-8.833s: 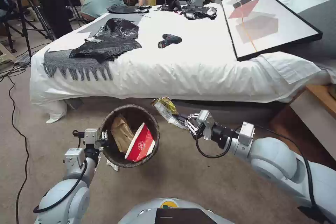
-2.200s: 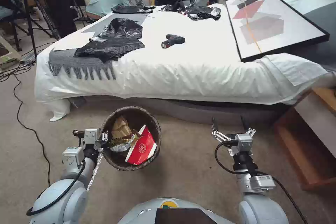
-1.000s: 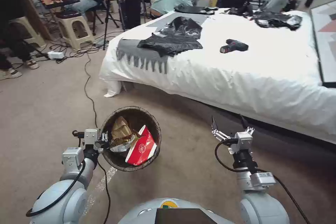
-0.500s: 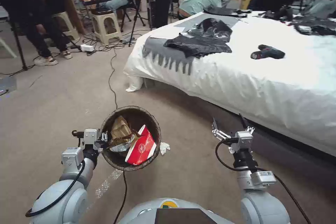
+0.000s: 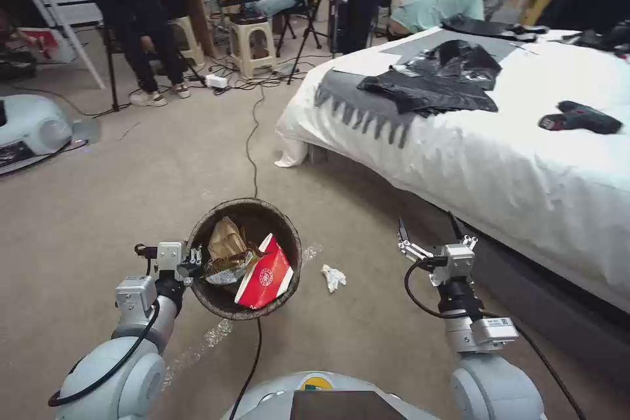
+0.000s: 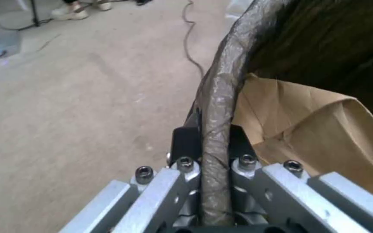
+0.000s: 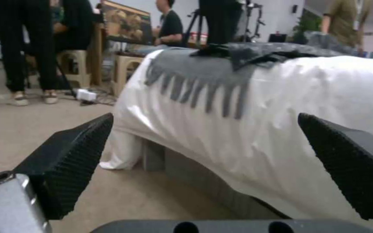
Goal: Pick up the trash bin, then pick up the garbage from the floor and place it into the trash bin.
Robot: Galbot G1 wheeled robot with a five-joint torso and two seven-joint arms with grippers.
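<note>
left wrist view: the left gripper (image 6: 214, 194) is clamped on the bag-covered rim of the small round dark brown trash bin (image 5: 244, 260). the right gripper (image 5: 430, 236) is spread wide, empty. the crumpled white tissue (image 5: 333, 277), judged light and soft, is pinched anywhere.

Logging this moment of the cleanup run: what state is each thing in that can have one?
trash bin: held off the floor, upright, partly filled.
left hand: shut on the bin's bag-covered rim.
right hand: open, empty, held above the carpet beside the bed.
crumpled white tissue: lying loose on the carpet, between bin and right hand.
red-and-white carton: inside the bin, tilted.
brown paper bag: inside the bin, crumpled.
</note>
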